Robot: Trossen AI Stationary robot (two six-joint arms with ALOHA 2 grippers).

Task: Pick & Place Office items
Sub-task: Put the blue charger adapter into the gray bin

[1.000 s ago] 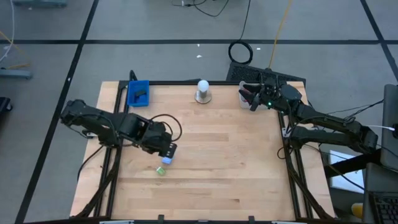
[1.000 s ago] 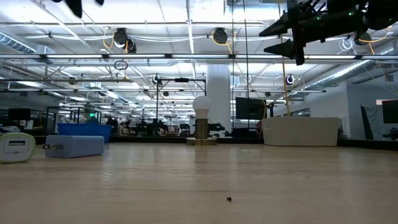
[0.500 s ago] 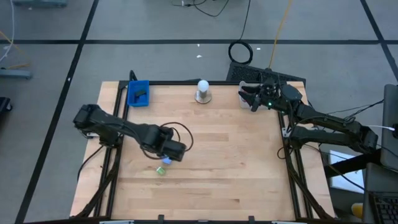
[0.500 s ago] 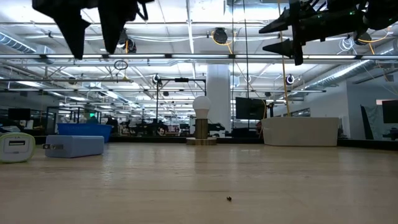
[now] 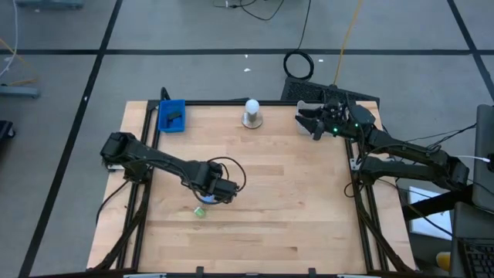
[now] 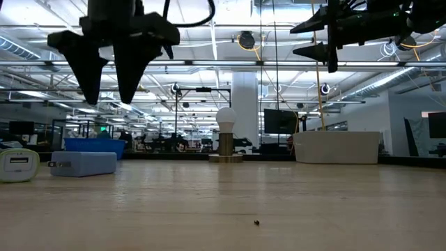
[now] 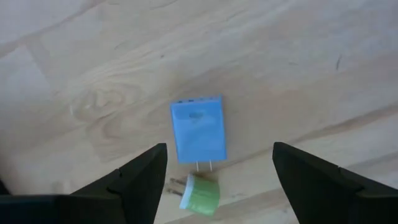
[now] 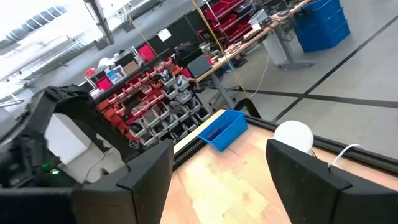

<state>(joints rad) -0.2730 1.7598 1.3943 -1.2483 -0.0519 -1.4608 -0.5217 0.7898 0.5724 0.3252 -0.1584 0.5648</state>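
A light-blue plug block (image 7: 199,129) lies flat on the wood, its prongs pointing at a small green plug bit (image 7: 200,194) beside it. In the low view the blue block (image 6: 83,164) and the other small piece (image 6: 17,165) sit at the table's left. My left gripper (image 7: 219,150) hangs open above them, fingers pointing down and standing on either side of the blue block without touching it; from above it (image 5: 218,191) covers most of the block, with the green bit (image 5: 200,211) showing. My right gripper (image 5: 306,121) waits open, raised over the far right corner.
A blue tray (image 5: 171,116) with a dark piece in it stands at the far left corner. The white ball on its round base (image 5: 252,113) is at the far edge's middle. A pale tray (image 6: 336,148) sits below my right gripper. Bare wood covers the middle and near side.
My left gripper has moved a little toward the table's right and come down, dropping well into the low view from its top edge, and now hangs over the blue block. It has stayed open. The pieces on the table have not moved.
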